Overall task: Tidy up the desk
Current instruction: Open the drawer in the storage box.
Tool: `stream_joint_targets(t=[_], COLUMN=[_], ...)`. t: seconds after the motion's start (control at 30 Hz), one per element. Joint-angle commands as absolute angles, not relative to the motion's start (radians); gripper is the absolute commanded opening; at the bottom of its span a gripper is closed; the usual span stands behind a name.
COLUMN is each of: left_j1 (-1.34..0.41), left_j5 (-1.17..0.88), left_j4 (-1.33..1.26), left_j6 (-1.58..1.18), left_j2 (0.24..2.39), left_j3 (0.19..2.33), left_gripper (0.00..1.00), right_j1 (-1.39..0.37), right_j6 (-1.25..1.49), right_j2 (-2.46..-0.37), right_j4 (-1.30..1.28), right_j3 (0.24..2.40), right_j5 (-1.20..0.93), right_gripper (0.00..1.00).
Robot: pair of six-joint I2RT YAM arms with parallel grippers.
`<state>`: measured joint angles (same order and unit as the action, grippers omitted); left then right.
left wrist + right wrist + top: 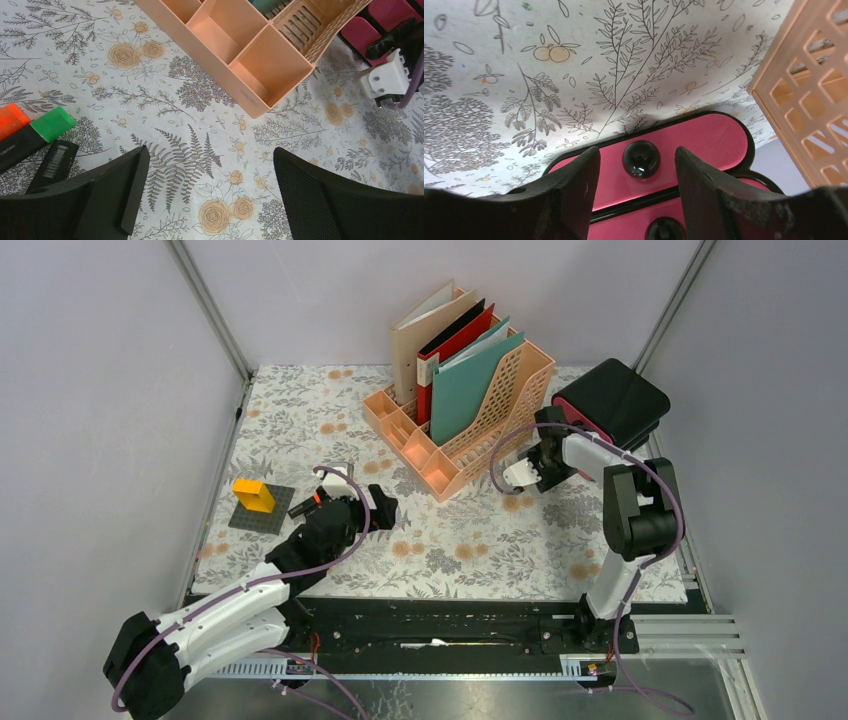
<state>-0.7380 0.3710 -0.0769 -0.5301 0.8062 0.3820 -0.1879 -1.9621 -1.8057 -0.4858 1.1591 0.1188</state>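
Jaws apart on both arms: right jaws straddle the black knob on the pink drawer, seemingly lined up for a pull, while left jaws hover empty over the floral table beside two highlighters.

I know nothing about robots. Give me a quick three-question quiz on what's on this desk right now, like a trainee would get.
1. True or false: the right claw is shut on the peach file rack.
2. What stands on the dark grey base plate? A) yellow block B) red cup C) white mug
3. Fill in: the highlighters beside the left claw have orange and ____ caps.

Key: 1 false, it is open, one finger on each side of a black knob on a pink drawer; 2 A; 3 green.
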Motion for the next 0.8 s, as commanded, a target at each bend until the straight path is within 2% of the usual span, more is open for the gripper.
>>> stream_joint_targets(t=[0.0,0.47,0.77], left_j1=[-0.735,-0.734,-0.734], left_j5=[0.368,0.372,0.370], left_j4=[-0.110,-0.105,-0.107], left_j6=[-0.538,-0.539,-0.543], left_j2=[0.799,0.790,0.794], left_j3=[0.388,0.385,0.390], left_gripper=[0.99,0.99,0.99], right_j1=[-0.189,-0.149,-0.145], right_j6=[-2.048,-2.085,-2.074], right_j2=[-1.848,-1.918,-1.918], right_j4=[-0.441,-0.400,-0.400], right_j3=[1.193,1.207,1.205], right_j5=[0.182,0.223,0.210], right_gripper=[0.63,0.56,0.28])
